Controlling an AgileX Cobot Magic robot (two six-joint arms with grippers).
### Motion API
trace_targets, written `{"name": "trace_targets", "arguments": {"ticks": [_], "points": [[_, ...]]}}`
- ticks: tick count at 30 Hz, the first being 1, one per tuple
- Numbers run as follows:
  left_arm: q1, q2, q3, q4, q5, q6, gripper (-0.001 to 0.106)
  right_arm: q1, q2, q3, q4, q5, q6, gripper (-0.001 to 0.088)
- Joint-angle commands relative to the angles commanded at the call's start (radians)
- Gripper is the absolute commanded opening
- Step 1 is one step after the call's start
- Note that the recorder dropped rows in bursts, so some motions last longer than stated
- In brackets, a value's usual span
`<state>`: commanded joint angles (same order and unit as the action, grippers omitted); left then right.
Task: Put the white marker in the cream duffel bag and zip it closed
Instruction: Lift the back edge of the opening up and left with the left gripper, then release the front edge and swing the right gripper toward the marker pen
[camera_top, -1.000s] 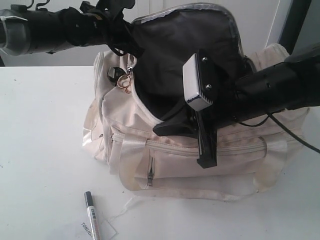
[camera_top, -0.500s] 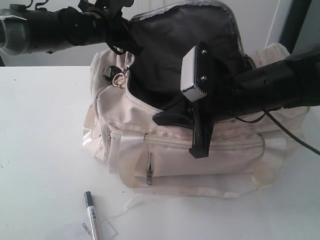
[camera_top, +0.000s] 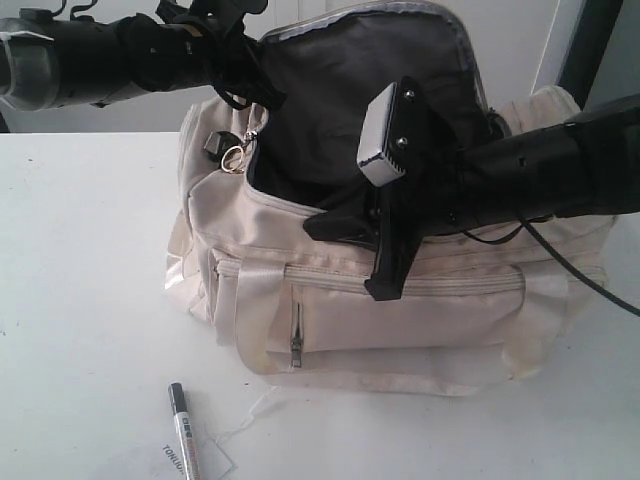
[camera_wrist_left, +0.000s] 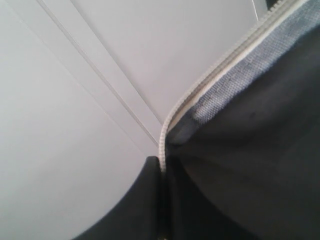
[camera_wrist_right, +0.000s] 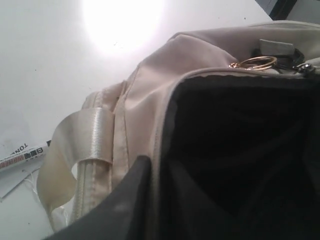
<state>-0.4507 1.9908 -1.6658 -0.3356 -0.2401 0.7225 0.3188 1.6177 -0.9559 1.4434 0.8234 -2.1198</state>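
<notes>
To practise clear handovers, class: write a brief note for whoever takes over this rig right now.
Left pincer: shut on the top flap of the cream duffel bag, holding it up.
Right pincer: shut on the bag's front rim.
White marker: on the table, in front of the bag.
Done: bag open.
To do: put marker in, zip closed.

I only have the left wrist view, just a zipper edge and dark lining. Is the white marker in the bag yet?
Observer: No. The white marker lies on the table in front of the cream duffel bag.
Operator: Is the bag open?
Observer: Yes. Its top flap stands upright, with the left gripper at the flap's corner.
Operator: Where's the right gripper?
Observer: The right gripper sits at the front rim of the opening, away from the marker.
</notes>
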Motion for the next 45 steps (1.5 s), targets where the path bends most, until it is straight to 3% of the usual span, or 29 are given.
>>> {"name": "trace_targets", "arguments": {"ticks": [1,3,9,16,19,26,30,42,45], "points": [[0.0,0.0,0.0,0.0,0.0,0.0,0.0,0.0,0.0,0.0,0.0,0.0,0.0,0.0405],[0.0,0.0,0.0,0.0,0.0,0.0,0.0,0.0,0.0,0.0,0.0,0.0,0.019,0.0512],[0.0,0.0,0.0,0.0,0.0,0.0,0.0,0.0,-0.135,0.0,-0.002,-0.12,0.177,0.0533],[0.0,0.0,0.0,0.0,0.0,0.0,0.0,0.0,-0.262,0.0,-0.004,-0.069,0.455,0.0524],[0.0,0.0,0.0,0.0,0.0,0.0,0.0,0.0,-0.27,0.0,-0.004,0.017,0.56,0.0454],[0.0,0.0,0.0,0.0,0.0,0.0,0.0,0.0,-0.268,0.0,-0.008,0.212,0.622,0.0112],[0.0,0.0,0.0,0.0,0.0,0.0,0.0,0.0,-0.268,0.0,-0.033,0.248,0.662,-0.0001],[0.0,0.0,0.0,0.0,0.0,0.0,0.0,0.002,-0.27,0.0,-0.29,0.27,0.952,0.0],[0.0,0.0,0.0,0.0,0.0,0.0,0.0,0.038,-0.272,0.0,-0.362,0.263,1.027,0.0]]}}
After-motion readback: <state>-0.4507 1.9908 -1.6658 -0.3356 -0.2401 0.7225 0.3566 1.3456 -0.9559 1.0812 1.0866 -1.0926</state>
